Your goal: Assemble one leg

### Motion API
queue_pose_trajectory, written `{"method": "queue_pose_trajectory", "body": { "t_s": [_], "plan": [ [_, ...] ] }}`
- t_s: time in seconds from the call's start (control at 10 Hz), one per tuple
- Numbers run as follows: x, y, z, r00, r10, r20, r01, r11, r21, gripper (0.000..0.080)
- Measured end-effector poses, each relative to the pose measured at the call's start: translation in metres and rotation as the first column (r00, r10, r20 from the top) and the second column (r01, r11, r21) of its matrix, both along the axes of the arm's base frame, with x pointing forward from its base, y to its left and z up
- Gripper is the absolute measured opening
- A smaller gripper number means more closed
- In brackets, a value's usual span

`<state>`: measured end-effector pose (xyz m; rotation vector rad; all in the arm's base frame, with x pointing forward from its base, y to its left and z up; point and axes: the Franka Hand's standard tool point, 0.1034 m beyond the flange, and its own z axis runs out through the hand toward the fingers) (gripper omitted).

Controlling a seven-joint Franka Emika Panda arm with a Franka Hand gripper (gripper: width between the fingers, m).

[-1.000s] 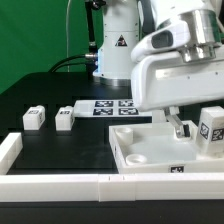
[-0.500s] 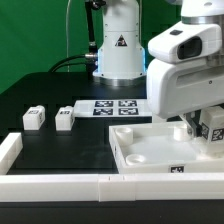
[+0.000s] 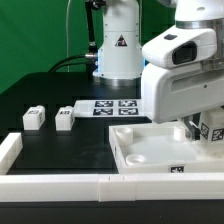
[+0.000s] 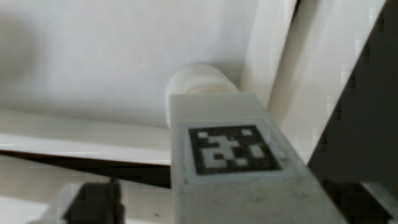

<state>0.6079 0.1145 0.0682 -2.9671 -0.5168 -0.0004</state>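
A leg (image 3: 214, 130), a small white block with a black-and-white tag, stands at the exterior view's right, in a corner of the large white square panel (image 3: 150, 150). My gripper (image 3: 204, 132) is lowered around it. In the wrist view the leg (image 4: 237, 140) fills the middle, tag facing the camera, between my gripper's (image 4: 240, 205) dark fingers (image 4: 89, 200). A gap shows between one finger and the leg, so the jaws stand open and straddle it. The panel's rim (image 4: 270, 50) runs behind the leg.
Two more legs (image 3: 34, 118) (image 3: 65, 118) lie on the black table at the exterior view's left. The marker board (image 3: 112, 106) lies in front of the robot base (image 3: 118, 50). A white fence (image 3: 60, 185) borders the table's front and left.
My gripper moved toward the exterior view's right and came around the leg that stood uncovered in a corner of the panel. In the last half second it shifted only slightly.
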Motion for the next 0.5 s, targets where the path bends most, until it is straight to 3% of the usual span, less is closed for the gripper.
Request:
{"method": "queue_pose_trajectory", "body": {
  "t_s": [0.1, 0.2, 0.5],
  "plan": [
    [0.0001, -0.0001, 0.0001, 1.000, 0.000, 0.000, 0.000, 1.000, 0.000, 0.0379],
    [0.0001, -0.0001, 0.0001, 1.000, -0.002, 0.000, 0.002, 1.000, 0.000, 0.0288],
    [0.0001, 0.0008, 0.0002, 0.989, -0.149, -0.019, 0.149, 0.989, -0.003, 0.0288]
  ]
}}
